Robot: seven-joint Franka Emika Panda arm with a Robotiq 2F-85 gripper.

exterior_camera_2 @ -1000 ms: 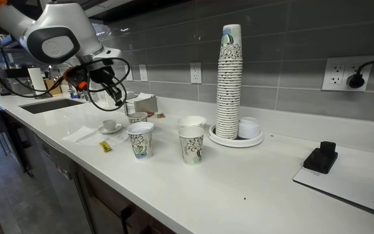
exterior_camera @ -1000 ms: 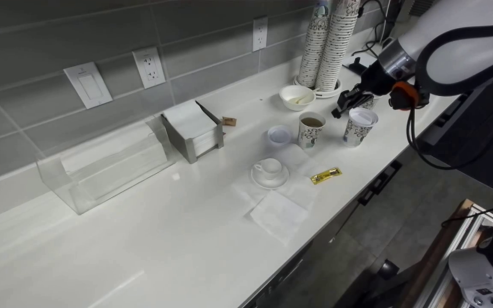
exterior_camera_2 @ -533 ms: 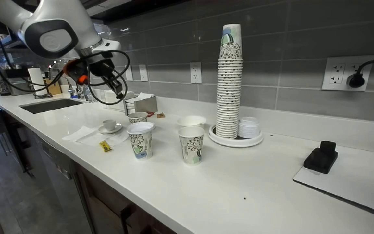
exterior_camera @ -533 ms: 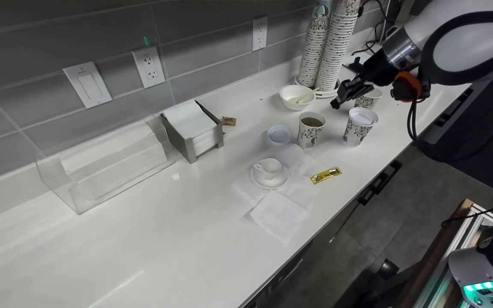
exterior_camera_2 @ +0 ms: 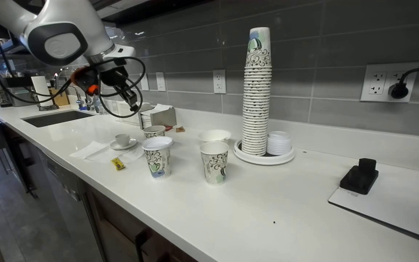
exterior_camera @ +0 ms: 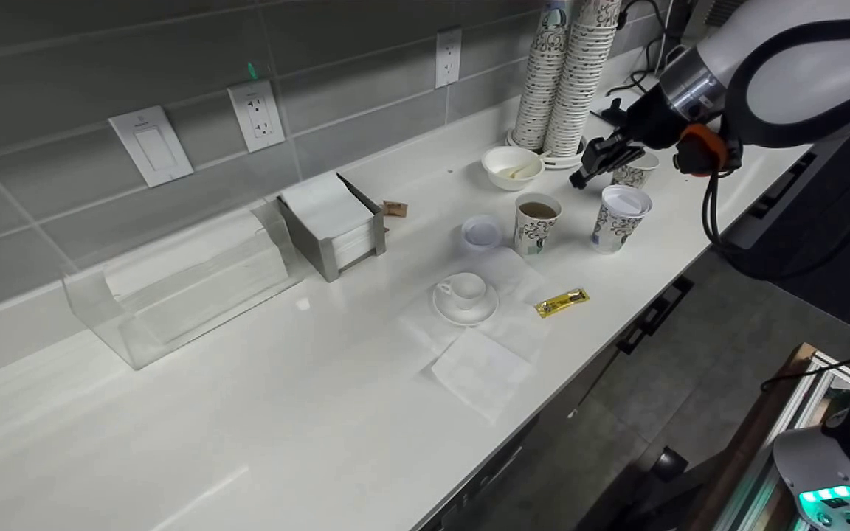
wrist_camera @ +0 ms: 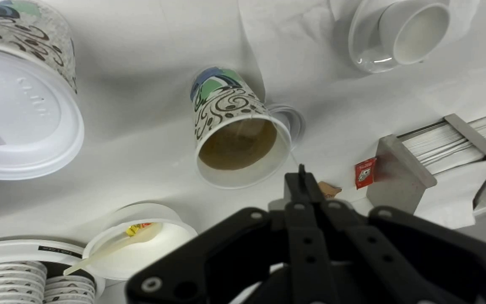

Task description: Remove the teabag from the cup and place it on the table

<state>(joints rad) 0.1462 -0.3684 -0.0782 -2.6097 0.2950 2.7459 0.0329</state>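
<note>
Claw (wrist_camera: 301, 175) clenched near the tea-filled paper cup (wrist_camera: 229, 105), perhaps on that faint string (wrist_camera: 295, 157); I'd lift slowly, straight up

I count three loose paper cups (exterior_camera: 533, 228), two cup stacks (exterior_camera: 587, 81), one teacup (exterior_camera: 468, 292), one saucer (exterior_camera: 473, 317), one bowl (wrist_camera: 163, 249).

Smooth glossy table (exterior_camera: 270, 398), paper cup (wrist_camera: 230, 105), dull metal napkin holder (wrist_camera: 395, 179)

Closed gripper (wrist_camera: 301, 180), brown liquid (wrist_camera: 238, 147) in the patterned cup (wrist_camera: 226, 105) on the white table (wrist_camera: 141, 156).
</note>
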